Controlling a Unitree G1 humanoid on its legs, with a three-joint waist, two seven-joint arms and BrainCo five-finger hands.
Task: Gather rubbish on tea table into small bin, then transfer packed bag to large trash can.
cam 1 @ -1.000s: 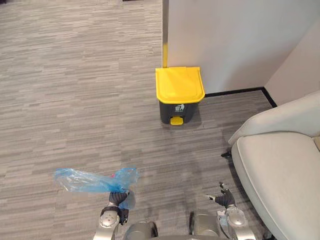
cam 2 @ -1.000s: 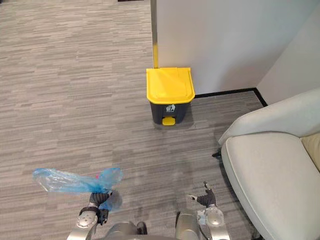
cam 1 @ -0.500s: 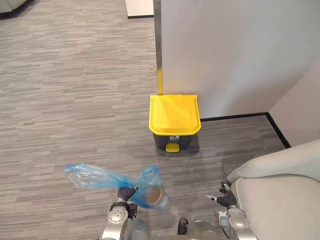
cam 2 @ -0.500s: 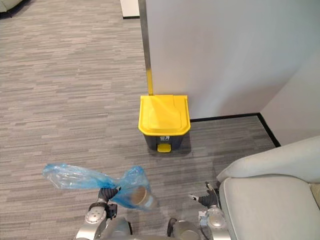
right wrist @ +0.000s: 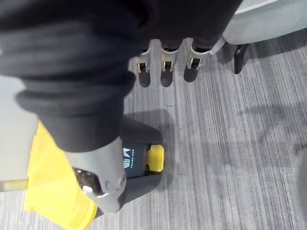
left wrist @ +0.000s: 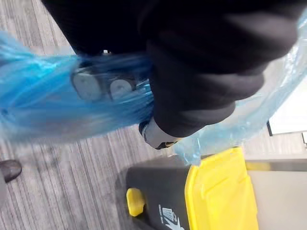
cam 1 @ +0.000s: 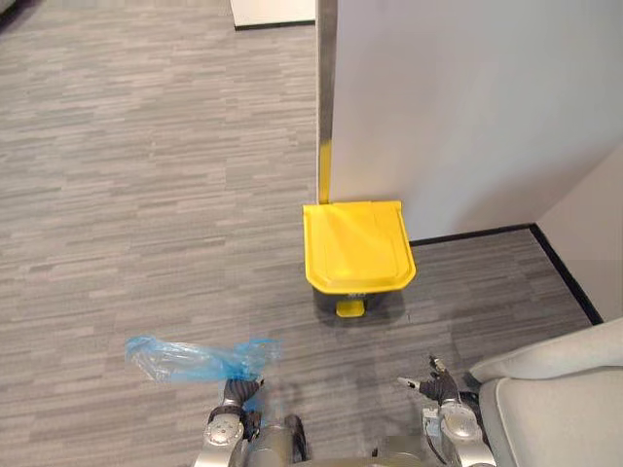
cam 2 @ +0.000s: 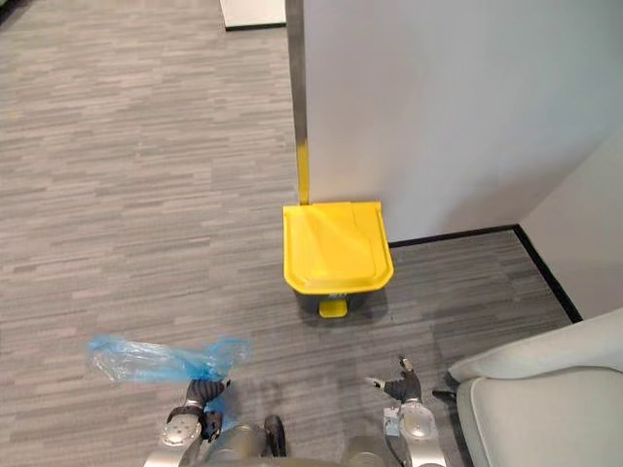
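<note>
The large trash can (cam 1: 357,255), dark grey with a shut yellow lid and a yellow pedal (cam 1: 348,307), stands on the carpet against a white wall. My left hand (cam 1: 237,394) is low at the left, a short way in front of the can, shut on the gathered neck of a blue plastic bag (cam 1: 195,358). The loose top of the blue bag (cam 2: 161,358) trails out to the left. In the left wrist view the blue film (left wrist: 57,110) wraps over my curled fingers, with the can (left wrist: 192,201) beyond. My right hand (cam 1: 435,387) hangs open and holds nothing.
A metal post (cam 1: 326,97) runs up the wall corner right behind the can. A pale sofa (cam 1: 555,389) fills the lower right, close to my right hand (right wrist: 163,72). Grey carpet (cam 1: 146,195) spreads to the left and in front of the can.
The view has shifted, and the can sits a little further right. The bag has swung: its full end with a cup, seen beside my left hand half a second ago, has dropped out of sight.
</note>
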